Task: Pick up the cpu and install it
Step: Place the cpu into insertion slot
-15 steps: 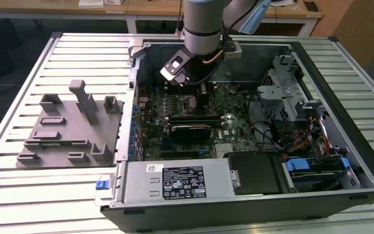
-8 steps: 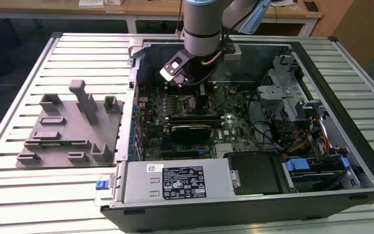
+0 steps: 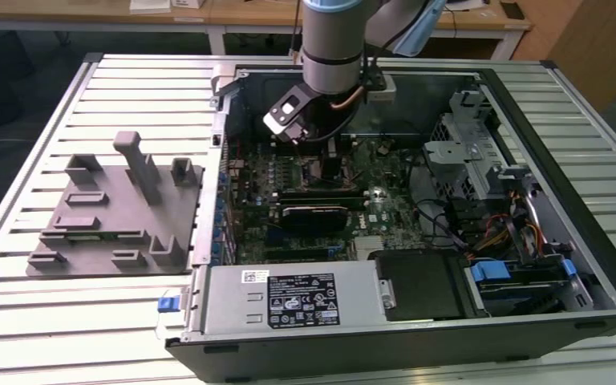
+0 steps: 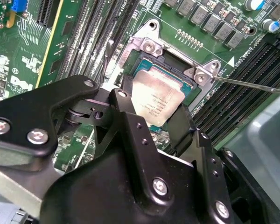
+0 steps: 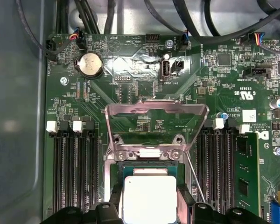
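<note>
on the slatted table, inside the open computer case, the gripper clamps the cpu by opposite edges over the socket frame. the load plate stands raised, evidently for access.

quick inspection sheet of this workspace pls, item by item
surface: slatted metal table, open computer case on it
job's things: cpu at the socket, seated or not unclear; load plate flipped open
clutter: grey tray beside the case, at the exterior view's left
grippers: pincer shut on the cpu's opposite edges
cables: black cables along the motherboard edge; coloured wires inside the case
surroundings: wooden desks behind the table
</note>
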Motion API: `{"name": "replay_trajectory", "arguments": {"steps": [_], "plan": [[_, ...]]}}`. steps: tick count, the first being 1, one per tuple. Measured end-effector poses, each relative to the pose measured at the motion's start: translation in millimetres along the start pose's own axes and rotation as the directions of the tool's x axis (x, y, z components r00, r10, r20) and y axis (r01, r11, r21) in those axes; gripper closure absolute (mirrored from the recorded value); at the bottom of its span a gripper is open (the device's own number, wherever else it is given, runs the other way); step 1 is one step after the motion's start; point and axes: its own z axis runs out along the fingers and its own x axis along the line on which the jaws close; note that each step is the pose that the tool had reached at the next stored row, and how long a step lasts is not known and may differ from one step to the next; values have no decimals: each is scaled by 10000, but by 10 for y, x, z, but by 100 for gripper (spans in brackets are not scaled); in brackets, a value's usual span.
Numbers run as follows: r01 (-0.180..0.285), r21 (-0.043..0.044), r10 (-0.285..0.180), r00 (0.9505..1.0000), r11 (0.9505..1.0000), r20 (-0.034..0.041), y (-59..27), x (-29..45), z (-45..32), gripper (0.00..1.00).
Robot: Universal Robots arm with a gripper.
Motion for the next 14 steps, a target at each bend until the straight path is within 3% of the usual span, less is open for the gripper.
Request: {"name": "replay_trajectory", "arguments": {"steps": [14], "plan": [[-63, 7, 63, 10000, 10000, 4, -1, 1, 23, 46]]}}
